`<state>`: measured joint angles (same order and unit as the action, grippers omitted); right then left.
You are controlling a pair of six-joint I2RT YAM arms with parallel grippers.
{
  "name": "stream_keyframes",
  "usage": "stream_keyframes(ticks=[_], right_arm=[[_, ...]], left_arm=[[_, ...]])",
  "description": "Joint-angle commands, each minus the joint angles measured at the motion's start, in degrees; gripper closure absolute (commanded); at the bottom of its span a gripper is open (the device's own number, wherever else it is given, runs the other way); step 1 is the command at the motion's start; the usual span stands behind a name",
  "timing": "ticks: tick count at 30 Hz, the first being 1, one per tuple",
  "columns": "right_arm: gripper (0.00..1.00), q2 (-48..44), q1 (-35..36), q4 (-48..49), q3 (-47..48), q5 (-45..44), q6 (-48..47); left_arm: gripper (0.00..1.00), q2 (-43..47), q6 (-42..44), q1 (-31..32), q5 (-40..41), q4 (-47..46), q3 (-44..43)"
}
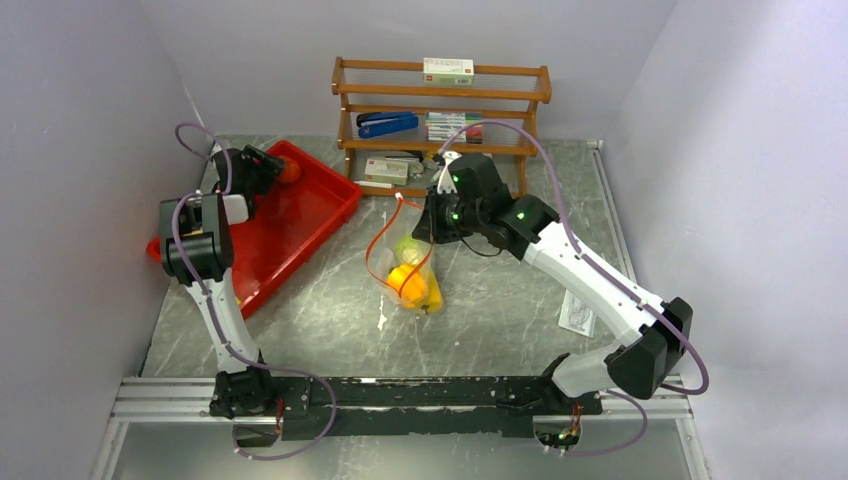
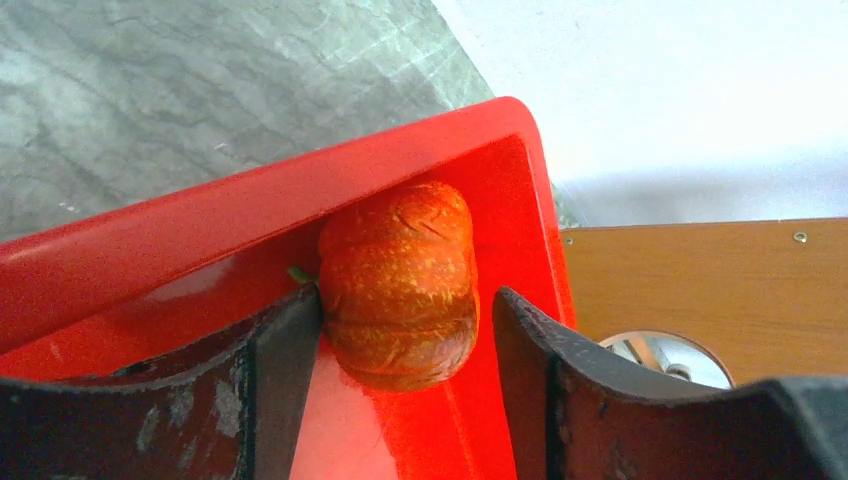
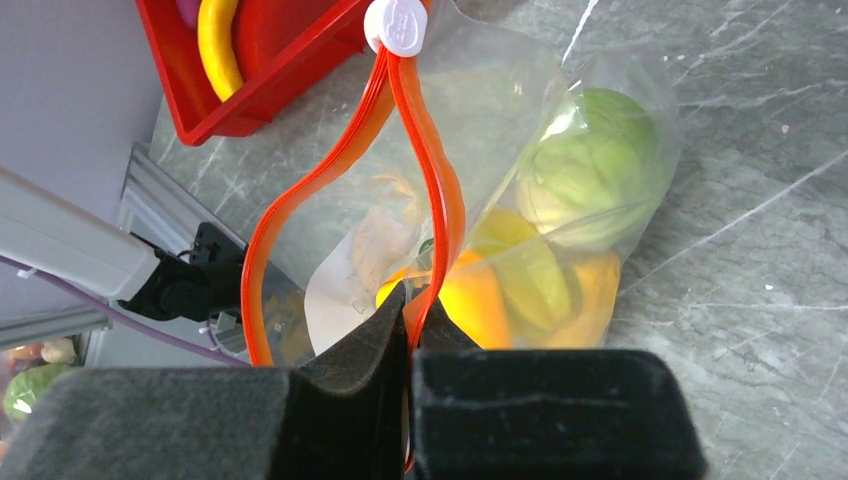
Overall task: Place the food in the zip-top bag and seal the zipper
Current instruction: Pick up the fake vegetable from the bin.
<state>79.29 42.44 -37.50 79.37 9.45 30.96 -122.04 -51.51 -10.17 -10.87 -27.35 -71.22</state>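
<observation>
An orange ribbed toy pumpkin point(image 2: 400, 285) lies in the far corner of the red tray point(image 2: 200, 230). My left gripper point(image 2: 405, 305) straddles it, open: the left finger touches it and a gap shows at the right finger. My right gripper point(image 3: 412, 300) is shut on one side of the red-orange zipper point(image 3: 430, 160), holding the clear zip-top bag point(image 3: 560, 120) up with its mouth gaping. Inside the bag sit a green round fruit point(image 3: 595, 165) and yellow and orange food point(image 3: 490, 300). A yellow banana point(image 3: 215, 50) lies in the tray. The top view shows the bag point(image 1: 412, 270) at the table's middle.
A wooden shelf point(image 1: 440, 110) with a blue stapler point(image 1: 388, 123) and small boxes stands against the back wall, just behind my right gripper point(image 1: 437, 218). The red tray point(image 1: 300, 215) fills the back left. A paper slip point(image 1: 580, 315) lies at right. Walls close in on both sides.
</observation>
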Motion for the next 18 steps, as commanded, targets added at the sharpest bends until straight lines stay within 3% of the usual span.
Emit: stream_keyframes(ticks=[1,3,7,12,18], right_arm=[[1.0,-2.0,0.2,2.7,-0.7,0.4,0.5],[1.0,-2.3,0.2,3.4,-1.3,0.7,0.8],[1.0,-2.5,0.2,3.1,-1.0,0.4,0.8],[1.0,-3.1,0.3,2.8,-0.7,-0.4,0.7],[1.0,-3.8,0.2,2.9,-1.1,-0.5,0.7]], left_arm=[[0.4,-2.8,-0.6,-0.3,-6.1,-7.2,-1.2],[0.42,-3.6,-0.7,-0.4,-8.0,-8.9,-1.5],[0.36,-5.5,-1.6,-0.4,-8.5,-5.2,-3.6],[0.51,-5.4,-3.0,-0.4,-8.9,-8.8,-1.5],[0.56,-3.6,-1.0,-0.4,-9.1,-6.0,-2.3]])
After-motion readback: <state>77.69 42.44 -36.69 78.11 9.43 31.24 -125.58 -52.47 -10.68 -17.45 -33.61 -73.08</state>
